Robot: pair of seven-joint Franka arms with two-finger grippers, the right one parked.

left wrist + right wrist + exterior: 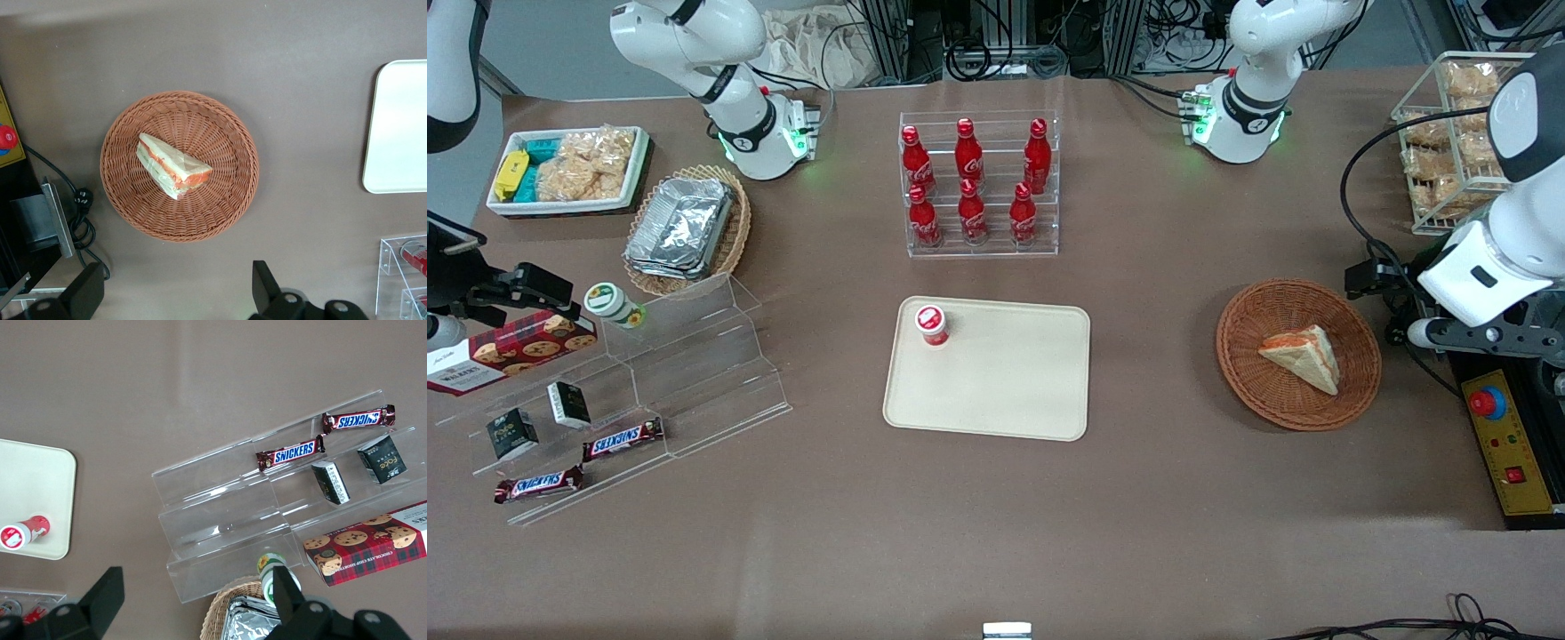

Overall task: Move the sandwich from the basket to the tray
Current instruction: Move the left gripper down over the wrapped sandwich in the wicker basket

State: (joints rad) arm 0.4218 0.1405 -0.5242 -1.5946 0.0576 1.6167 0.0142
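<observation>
The sandwich (1303,356), a pale bread wedge with orange-red and green filling, lies in the round reddish-brown wicker basket (1245,373). It also shows in the left wrist view (172,167), in the middle of the basket (227,120). The beige tray (996,391) lies at the table's middle, with a small red-capped bottle (932,324) standing on one corner; the tray's edge shows in the left wrist view (400,127). My left gripper (1383,284) hangs above the table beside the basket, toward the working arm's end. It (175,293) is open and empty, and its fingers are clear of the basket rim.
A clear rack of red cola bottles (978,182) stands farther from the camera than the tray. A wire rack of snacks (1449,133) and a yellow control box (1503,444) sit near the working arm. A clear stepped shelf (694,373) and a tan foil basket (685,227) lie toward the parked arm's end.
</observation>
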